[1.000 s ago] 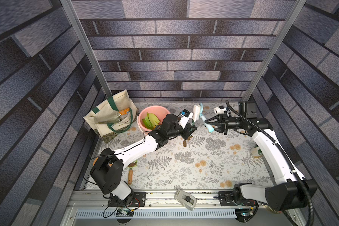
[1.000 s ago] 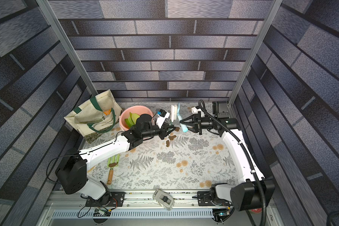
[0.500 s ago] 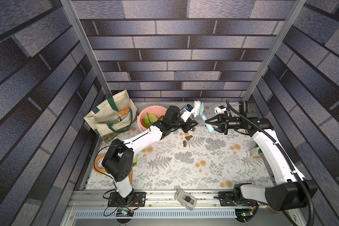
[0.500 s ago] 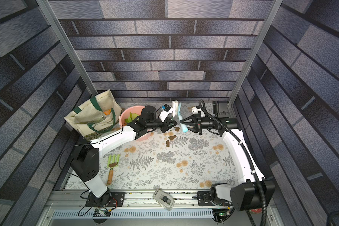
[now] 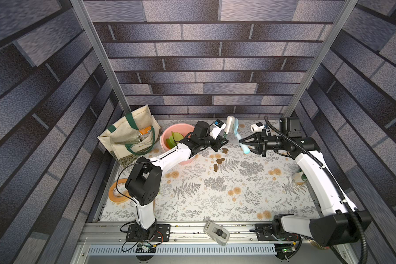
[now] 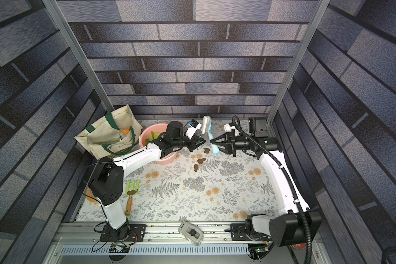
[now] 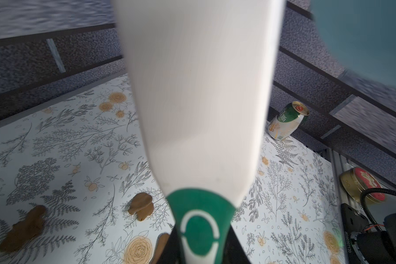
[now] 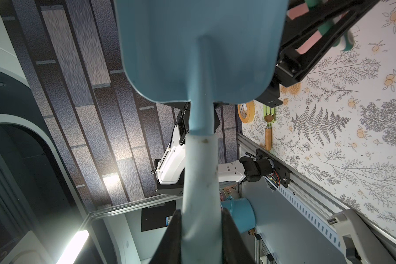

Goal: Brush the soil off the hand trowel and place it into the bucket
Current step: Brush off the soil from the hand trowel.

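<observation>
Hanging over the desk (image 5: 215, 201) in a top view, the trowel (image 5: 237, 133) is gripped by the right hand (image 5: 245, 146) near the bucket (image 5: 173, 129). Left wrist view: the brush (image 7: 199, 102) is gripped by the left hand (image 7: 200, 249), soil (image 7: 141, 206) below. Right wrist view: the trowel's handle is clamped between the jaws.

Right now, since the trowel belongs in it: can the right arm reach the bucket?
Probably not yet. The right gripper, shut on the trowel, faces the left gripper and its brush, and the left arm lies across the bucket, in the way.
</observation>
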You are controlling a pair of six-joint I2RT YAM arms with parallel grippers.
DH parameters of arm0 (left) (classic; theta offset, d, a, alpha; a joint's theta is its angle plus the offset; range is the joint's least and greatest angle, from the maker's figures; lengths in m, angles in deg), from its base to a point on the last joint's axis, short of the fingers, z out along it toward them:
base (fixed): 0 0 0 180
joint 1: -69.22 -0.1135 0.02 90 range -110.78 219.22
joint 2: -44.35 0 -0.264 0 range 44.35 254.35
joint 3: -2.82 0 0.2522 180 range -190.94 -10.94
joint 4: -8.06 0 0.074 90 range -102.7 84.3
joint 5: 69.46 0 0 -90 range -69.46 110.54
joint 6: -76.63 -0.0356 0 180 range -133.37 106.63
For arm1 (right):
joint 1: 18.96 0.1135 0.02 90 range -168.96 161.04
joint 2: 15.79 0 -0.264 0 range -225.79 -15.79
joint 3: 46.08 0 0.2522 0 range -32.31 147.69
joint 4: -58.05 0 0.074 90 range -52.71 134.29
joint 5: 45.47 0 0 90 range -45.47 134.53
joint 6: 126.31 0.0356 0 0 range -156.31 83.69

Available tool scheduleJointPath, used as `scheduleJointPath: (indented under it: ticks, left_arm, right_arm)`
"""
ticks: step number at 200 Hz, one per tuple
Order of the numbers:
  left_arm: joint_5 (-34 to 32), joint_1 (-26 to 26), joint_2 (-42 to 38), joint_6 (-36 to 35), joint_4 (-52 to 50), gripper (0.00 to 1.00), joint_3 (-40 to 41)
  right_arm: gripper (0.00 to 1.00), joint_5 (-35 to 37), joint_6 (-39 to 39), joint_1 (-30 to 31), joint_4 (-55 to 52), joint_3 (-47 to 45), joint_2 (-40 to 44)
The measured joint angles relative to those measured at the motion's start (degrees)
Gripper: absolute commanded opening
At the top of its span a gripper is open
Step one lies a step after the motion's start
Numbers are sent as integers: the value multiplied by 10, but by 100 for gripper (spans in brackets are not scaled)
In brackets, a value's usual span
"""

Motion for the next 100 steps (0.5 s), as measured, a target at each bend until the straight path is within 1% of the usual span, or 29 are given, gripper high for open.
scheduleJointPath:
  ticks: [26, 73, 100]
  left_arm:
    - [-14, -2, -38, 0, -8, 0, 45]
    - [-39, 28, -147, 7, -3, 0, 103]
    - [-38, 39, -171, 17, 10, 0, 115]
  right_arm:
    - [19, -2, 0, 0, 4, 0, -5]
    - [19, -2, -5, 0, 5, 0, -20]
    - [19, -2, -5, 0, 4, 0, -23]
